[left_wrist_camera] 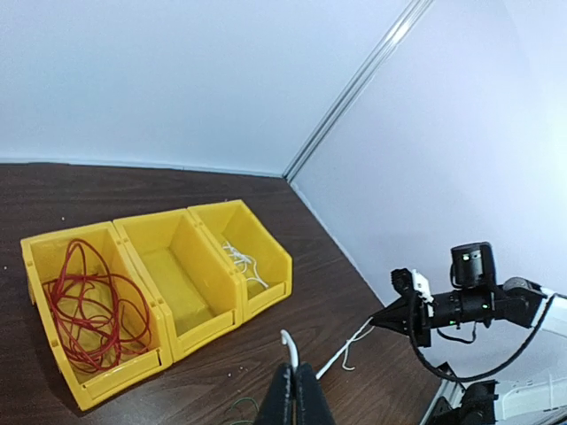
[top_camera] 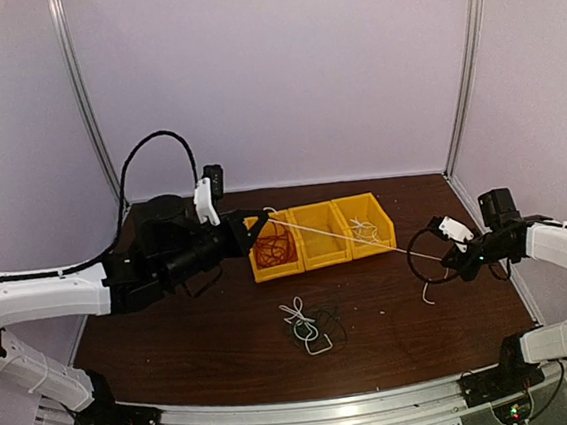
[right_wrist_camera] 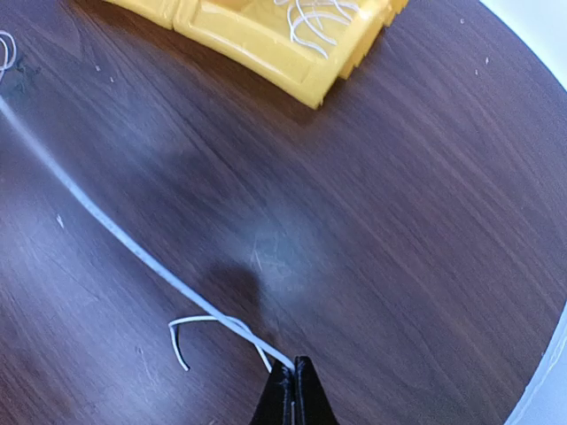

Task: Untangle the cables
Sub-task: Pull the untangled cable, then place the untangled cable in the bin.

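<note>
Nearest, at about 6 o'clock on the table, a small clump of white and black cables lies loose, touched by neither arm. The risk there is that a trailing end drags across it and knots it tighter. Further in, one white cable runs taut from the left gripper at 10 o'clock to the right gripper at 3 o'clock. Both grippers are clenched on it close to its ends, and a short tail curls below the right one. Any further pull apart, I judge, would slip the thin wire out of a pinch or strain it. The line also passes in front of the yellow bins at 12 o'clock. If it is lowered carelessly it could snag a rim. It could also drop among the red cables in the left bin instead of joining the white cables in the right one; the middle bin looks empty.
</note>
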Controlling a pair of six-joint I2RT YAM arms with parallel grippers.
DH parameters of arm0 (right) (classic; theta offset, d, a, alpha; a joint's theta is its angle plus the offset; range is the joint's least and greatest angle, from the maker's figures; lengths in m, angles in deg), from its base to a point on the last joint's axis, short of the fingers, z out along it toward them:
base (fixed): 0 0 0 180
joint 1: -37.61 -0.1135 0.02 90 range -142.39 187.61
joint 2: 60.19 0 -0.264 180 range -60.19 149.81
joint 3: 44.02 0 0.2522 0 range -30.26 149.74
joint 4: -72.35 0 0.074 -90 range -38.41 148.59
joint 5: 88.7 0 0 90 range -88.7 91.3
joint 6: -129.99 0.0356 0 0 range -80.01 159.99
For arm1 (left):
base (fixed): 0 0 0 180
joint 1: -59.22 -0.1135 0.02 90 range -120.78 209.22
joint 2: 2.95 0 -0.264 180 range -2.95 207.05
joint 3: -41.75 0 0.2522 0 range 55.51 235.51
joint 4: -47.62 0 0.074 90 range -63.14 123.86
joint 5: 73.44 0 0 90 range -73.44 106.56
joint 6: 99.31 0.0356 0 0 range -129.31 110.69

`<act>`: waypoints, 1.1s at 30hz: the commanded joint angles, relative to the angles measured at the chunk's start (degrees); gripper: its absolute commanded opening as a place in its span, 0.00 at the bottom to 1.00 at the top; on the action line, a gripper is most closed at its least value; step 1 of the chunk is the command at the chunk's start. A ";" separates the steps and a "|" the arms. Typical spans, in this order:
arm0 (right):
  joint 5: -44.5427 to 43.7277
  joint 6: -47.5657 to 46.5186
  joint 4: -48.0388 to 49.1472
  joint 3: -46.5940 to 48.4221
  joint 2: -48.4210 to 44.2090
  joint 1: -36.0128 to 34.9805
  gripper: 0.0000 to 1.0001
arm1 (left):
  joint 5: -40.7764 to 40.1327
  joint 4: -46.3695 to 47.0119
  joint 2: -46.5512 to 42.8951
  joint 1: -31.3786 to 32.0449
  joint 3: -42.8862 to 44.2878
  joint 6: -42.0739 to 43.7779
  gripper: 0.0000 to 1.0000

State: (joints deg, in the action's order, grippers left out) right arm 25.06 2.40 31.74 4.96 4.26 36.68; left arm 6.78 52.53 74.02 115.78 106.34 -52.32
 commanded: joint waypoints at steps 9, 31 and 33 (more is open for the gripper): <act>6.64 6.02 -2.60 20.86 7.91 1.54 0.00 | -5.73 -2.94 -5.21 -1.22 -2.91 3.17 0.00; 9.74 18.77 3.14 57.86 50.64 -11.17 0.03 | 9.54 0.84 42.76 -4.72 47.12 3.41 0.00; 10.28 19.50 0.31 61.37 54.65 -11.37 0.11 | 12.46 1.35 46.60 -5.03 51.63 3.11 0.00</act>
State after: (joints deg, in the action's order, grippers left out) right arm 33.30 18.73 34.93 60.74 52.80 26.39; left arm 13.16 49.45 114.94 112.17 151.04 -46.92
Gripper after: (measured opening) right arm 0.062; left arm 0.008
